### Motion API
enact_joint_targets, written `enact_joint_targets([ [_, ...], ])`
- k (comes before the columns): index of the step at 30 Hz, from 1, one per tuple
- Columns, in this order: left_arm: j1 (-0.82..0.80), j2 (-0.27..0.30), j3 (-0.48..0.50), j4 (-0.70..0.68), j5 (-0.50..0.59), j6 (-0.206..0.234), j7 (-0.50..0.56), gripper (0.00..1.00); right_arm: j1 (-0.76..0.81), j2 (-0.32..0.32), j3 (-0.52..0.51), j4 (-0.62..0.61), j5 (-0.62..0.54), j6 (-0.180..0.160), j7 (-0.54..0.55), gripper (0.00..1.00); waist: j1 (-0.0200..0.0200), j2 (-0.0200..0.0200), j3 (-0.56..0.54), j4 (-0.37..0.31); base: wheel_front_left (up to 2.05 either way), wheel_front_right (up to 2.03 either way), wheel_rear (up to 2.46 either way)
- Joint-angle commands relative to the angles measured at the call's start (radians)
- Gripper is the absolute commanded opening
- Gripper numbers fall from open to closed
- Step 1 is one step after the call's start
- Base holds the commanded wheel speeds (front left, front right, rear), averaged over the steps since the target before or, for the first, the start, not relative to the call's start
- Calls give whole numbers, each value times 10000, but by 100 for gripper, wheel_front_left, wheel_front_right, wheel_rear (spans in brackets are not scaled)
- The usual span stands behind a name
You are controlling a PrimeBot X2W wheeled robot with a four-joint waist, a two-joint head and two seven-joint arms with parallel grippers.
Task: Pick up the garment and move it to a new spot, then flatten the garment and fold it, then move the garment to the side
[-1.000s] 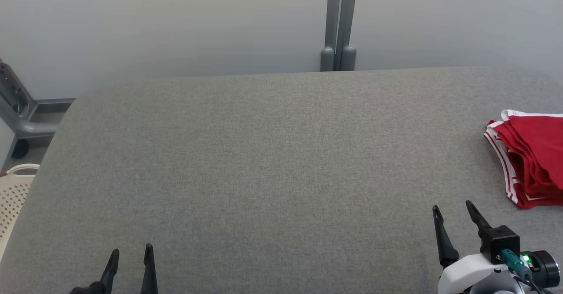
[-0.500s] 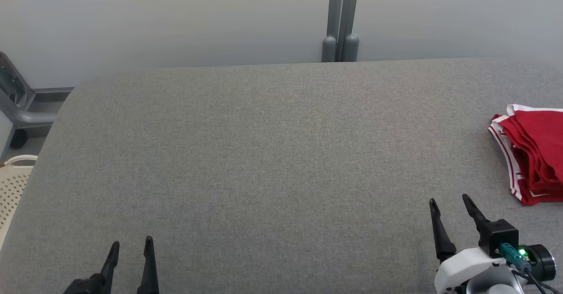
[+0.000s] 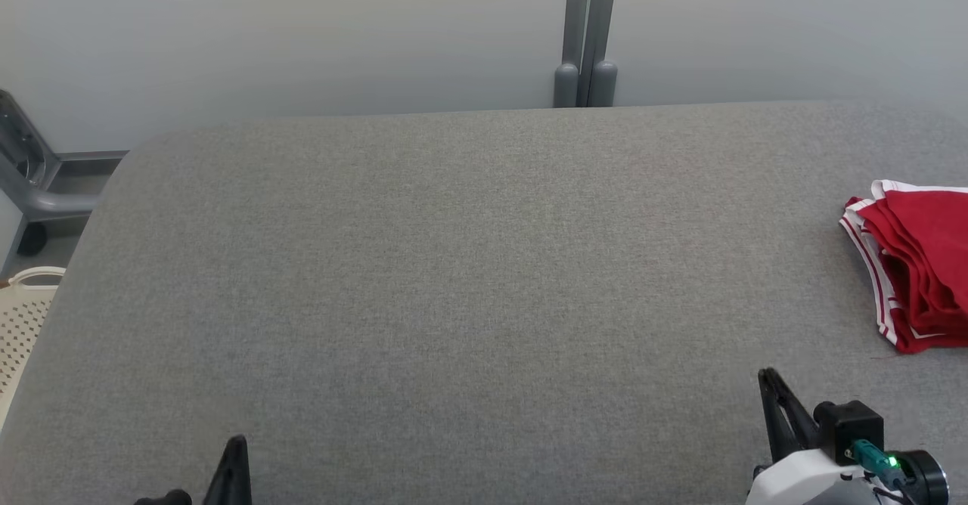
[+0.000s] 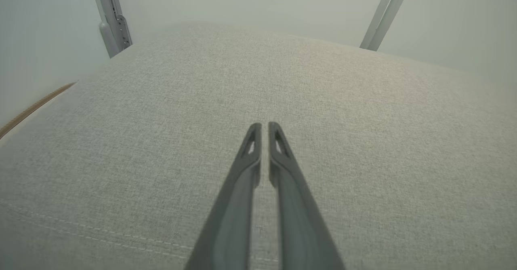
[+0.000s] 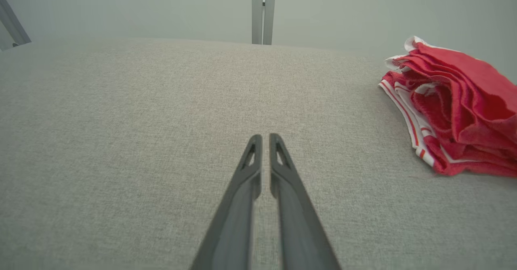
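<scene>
Right now, a red garment with white striped trim [image 3: 919, 263] is lying in layered folds on the right end of the wide table covered in grey woven fabric [image 3: 454, 263]. It is resting flat on the cloth, and nothing is touching it.

The right gripper [image 3: 771, 375] is hovering over the table's near edge toward the right end. It is staying well apart from the garment, which is sitting farther up the table and to the right. In the right wrist view its two long dark fingers [image 5: 246, 169] are pressing almost together with only a thin slit between them, gripping nothing.

The left gripper [image 3: 238, 441] is hanging over the table's near edge toward the left end. Its fingers [image 4: 246, 161] are likewise drawn close together in the left wrist view and are empty, pointing across bare cloth.

A grey metal post [image 3: 586, 36] is standing behind the table's far edge, against the pale wall [image 3: 302, 36]. A cream perforated plastic basket [image 3: 23, 323] is sitting beside the table's left end, below its surface.
</scene>
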State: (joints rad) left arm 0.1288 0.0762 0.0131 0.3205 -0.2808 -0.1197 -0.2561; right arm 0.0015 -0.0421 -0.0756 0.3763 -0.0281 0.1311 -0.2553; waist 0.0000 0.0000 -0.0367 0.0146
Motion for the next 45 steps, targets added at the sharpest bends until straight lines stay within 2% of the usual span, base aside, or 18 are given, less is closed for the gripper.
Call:
enact_joint_targets([
  [1,-70,3,57,-22,-211,-2,105,0,-101,-7,-66,8,240,0,94,0,0,0,3,-1,0,0,0],
  [18,-452,-54,554,-353,-3135,-28,1339,0,235,-29,231,-897,3900,-1,429,0,0,0,52,-21,0,0,0],
  [45,-911,-118,1124,-767,-6651,-43,2794,0,578,-57,513,-1892,8237,-2,882,0,0,0,128,-51,0,0,0],
])
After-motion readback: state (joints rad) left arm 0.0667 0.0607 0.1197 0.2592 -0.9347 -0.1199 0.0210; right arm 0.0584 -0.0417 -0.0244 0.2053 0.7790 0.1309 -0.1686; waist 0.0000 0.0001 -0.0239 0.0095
